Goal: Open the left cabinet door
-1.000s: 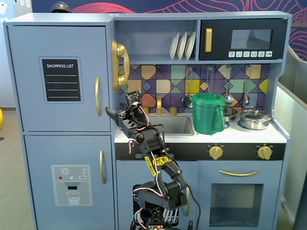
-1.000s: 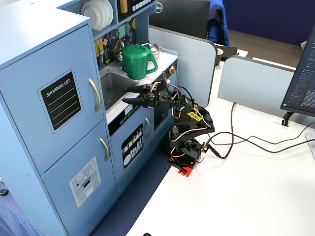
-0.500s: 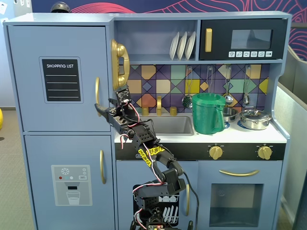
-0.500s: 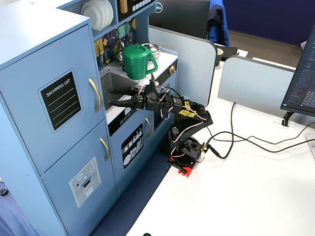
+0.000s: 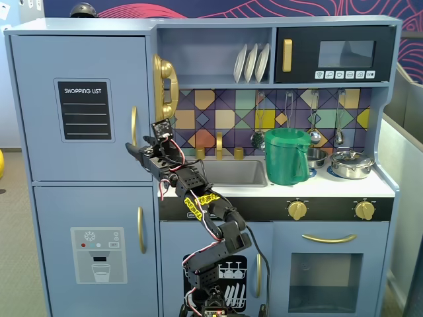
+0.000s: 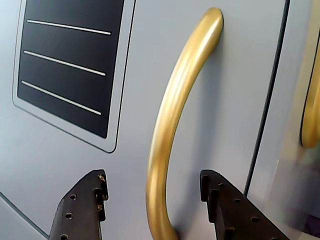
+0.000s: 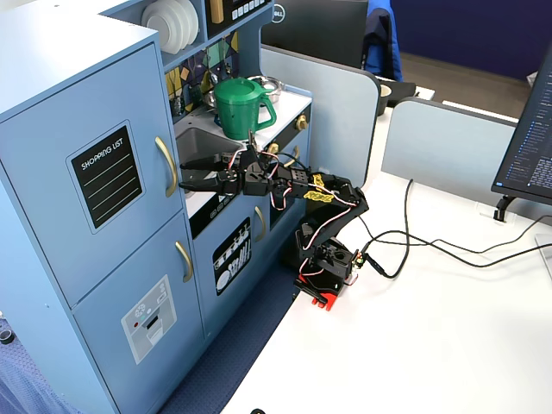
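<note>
The left cabinet door (image 5: 39, 99) is pale blue, carries a black "SHOPPING LIST" panel (image 5: 83, 110) and sits flush with the cabinet. Its curved gold handle (image 5: 134, 133) runs vertically near the door's right edge. My gripper (image 5: 133, 149) is open at the handle's lower part. In the wrist view the gripper (image 6: 152, 177) has one dark finger (image 6: 82, 207) left of the gold handle (image 6: 175, 110) and the other on its right, with gaps on both sides. From the side, the gripper (image 7: 183, 175) reaches just short of the handle (image 7: 167, 166) on the door (image 7: 52, 112).
Below is a door with a water-dispenser picture (image 5: 98, 254). A gold toy phone (image 5: 165, 86) hangs just right of the handle. The sink (image 5: 239, 173) and green pitcher (image 5: 287, 156) lie to the right. The arm's base stands on a white table (image 7: 431, 345).
The arm has stretched leftward from over the sink edge to the upper door's handle. The gripper stayed open, and now straddles the handle. The door has not moved.
</note>
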### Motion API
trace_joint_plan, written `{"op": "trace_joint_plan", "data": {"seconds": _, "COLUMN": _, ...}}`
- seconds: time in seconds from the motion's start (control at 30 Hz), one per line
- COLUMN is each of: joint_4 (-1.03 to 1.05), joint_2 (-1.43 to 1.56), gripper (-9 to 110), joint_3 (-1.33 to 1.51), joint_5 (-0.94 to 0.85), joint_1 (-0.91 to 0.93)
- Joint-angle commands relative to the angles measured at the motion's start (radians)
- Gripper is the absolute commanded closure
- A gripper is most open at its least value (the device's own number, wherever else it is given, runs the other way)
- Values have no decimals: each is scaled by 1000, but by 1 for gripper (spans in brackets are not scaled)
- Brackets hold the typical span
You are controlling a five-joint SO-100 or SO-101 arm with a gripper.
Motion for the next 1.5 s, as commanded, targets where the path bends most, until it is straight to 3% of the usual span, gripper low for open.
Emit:
{"op": "trace_joint_plan", "data": {"seconds": 0.0, "joint_4": -40, "joint_2": -28, "gripper": 85, "joint_3": -81, "joint_5": 2, "joint_1": -8}}
{"op": "trace_joint_plan", "data": {"seconds": 0.67, "joint_4": -133, "joint_2": -61, "gripper": 86, "joint_3": -15, "joint_5": -114, "joint_1": -184}}
{"op": "trace_joint_plan", "data": {"seconds": 1.13, "joint_4": -232, "joint_2": 153, "gripper": 87, "joint_3": 207, "joint_5": -396, "joint_1": -442}}
{"op": "trace_joint_plan", "data": {"seconds": 1.47, "joint_4": -245, "joint_2": 313, "gripper": 87, "joint_3": 285, "joint_5": -436, "joint_1": -414}}
